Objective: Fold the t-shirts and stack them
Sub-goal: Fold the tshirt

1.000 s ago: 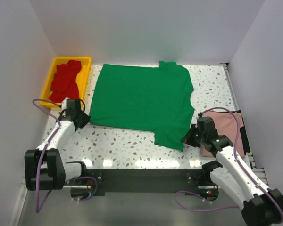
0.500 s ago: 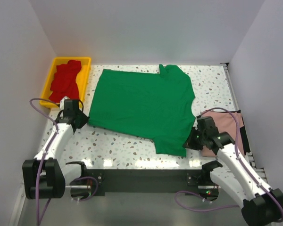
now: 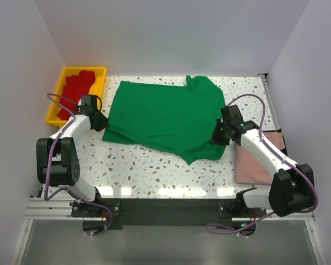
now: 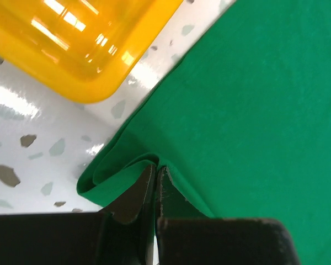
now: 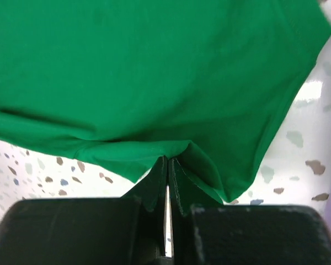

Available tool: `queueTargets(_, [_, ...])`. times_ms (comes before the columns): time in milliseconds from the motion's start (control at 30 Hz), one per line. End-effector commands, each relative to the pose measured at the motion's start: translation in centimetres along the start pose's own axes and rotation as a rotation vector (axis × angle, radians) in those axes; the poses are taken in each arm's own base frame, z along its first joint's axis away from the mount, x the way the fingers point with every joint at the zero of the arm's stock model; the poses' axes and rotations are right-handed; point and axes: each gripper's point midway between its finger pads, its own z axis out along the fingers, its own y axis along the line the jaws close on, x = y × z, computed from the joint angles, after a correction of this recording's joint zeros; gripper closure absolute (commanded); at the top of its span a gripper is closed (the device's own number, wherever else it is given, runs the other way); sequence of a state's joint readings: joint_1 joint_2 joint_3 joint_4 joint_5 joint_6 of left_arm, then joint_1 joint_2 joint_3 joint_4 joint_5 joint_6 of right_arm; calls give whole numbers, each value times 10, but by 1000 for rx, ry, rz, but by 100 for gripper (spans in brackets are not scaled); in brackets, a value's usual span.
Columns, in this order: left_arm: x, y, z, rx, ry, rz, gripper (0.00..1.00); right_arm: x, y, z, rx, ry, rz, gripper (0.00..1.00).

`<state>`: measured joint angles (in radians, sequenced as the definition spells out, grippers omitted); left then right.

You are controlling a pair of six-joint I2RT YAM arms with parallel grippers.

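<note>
The speckled worktop [image 3: 154, 165] is taken up mostly by the green t-shirt [image 3: 165, 118]. It is spread flat over the middle and reaches almost to the far edge. Its near hem is raised from the surface at two places, and a soft fold is seen under each. The hem is probably held at both ends so that it can be carried over the body evenly, without a twist.

The pink t-shirt [image 3: 259, 160] is laid at the right edge, toward the near right corner, already folded into a neat rectangle (it seems to be the base of the stack). It is kept apart from the green one, so it is not disturbed by the folding.

The yellow tray [image 3: 102, 77] is set at the far left corner, and the red t-shirts [image 3: 77, 88] are heaped inside it, not yet folded.

The left gripper [image 4: 155, 168] is clamped on the near left corner of the green t-shirt, just beside the tray; its jaws are pressed together with the doubled cloth between them. The right gripper [image 5: 166, 163] is closed in the same way on the near right part of the hem, and a small peak of cloth is drawn up there.
</note>
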<state>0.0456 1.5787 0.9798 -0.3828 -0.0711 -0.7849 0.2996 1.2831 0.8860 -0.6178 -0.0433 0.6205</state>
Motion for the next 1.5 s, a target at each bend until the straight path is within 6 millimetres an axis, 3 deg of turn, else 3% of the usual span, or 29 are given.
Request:
queueTargets(0, [-30,-24,-2,52,-62,-15,100,-45,12,-3,-33,-101,-8,100])
queueTargets(233, [-36,-33,10,45,-43,-29,100,-87,18,-2,-61,-126,26,100])
queueTargets(733, [-46,-37,27,7,-45,-26,100,-137,31,15,-44,-134,5,100])
queueTargets(1033, [-53,-44,34,19,-55,-20,98,-154,40,26,-42,-117,-21,100])
queueTargets(1467, [-60,-53,42,26,-52,-3,96,-151,21,34,1,-120,-12,100])
